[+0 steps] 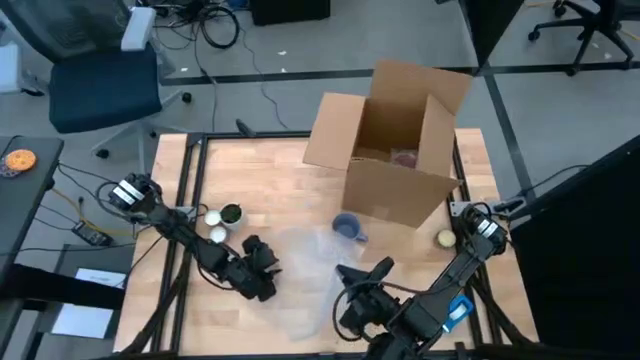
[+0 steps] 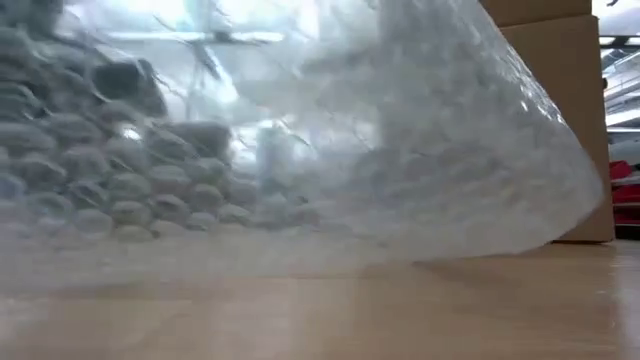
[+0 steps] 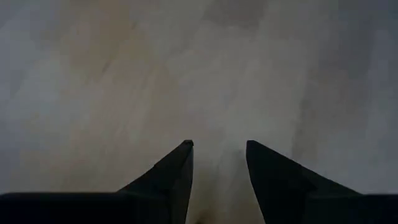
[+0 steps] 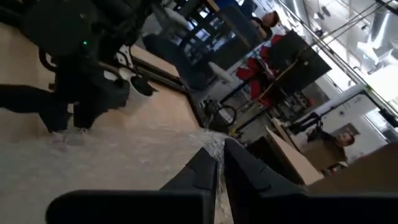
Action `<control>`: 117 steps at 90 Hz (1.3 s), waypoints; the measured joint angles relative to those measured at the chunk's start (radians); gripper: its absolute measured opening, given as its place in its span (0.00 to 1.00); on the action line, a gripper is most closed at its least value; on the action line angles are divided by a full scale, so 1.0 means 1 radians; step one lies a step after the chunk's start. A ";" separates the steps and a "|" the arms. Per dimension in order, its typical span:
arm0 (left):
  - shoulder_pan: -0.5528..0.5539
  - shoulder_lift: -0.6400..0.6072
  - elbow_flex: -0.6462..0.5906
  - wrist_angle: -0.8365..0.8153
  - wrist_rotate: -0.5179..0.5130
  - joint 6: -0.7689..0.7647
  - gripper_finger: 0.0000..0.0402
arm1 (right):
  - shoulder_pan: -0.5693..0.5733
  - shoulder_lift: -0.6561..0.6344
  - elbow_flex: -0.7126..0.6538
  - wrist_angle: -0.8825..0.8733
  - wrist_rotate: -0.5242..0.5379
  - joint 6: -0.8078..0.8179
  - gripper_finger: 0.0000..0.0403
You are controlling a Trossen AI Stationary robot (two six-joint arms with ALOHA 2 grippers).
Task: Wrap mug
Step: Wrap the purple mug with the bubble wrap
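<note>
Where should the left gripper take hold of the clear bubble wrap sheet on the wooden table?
Probably its free edge nearest the left gripper, coming in low from that side. The clear bubble wrap sheet lies mostly flat, so only an edge can be pinched; the right gripper is shut on one edge, lifting it. The small blue mug sits at the far edge.

Blue mug (image 1: 346, 227); clear bubble wrap (image 1: 305, 270); brown cardboard box (image 1: 392, 150).
</note>
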 joint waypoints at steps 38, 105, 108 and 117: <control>0.000 0.063 -0.021 0.430 -0.057 0.490 0.33 | -0.047 0.000 0.000 -0.006 -0.099 0.003 0.00; 0.061 0.117 0.281 -0.818 0.086 0.099 0.33 | 0.021 -0.108 0.000 -0.032 -0.137 0.018 0.00; 0.049 0.111 0.279 -0.896 0.100 0.049 0.33 | 0.023 -0.109 0.000 -0.037 -0.170 0.043 0.00; 0.006 0.101 0.278 -1.014 0.138 -0.084 0.33 | 0.020 -0.109 -0.009 -0.035 -0.307 0.132 0.00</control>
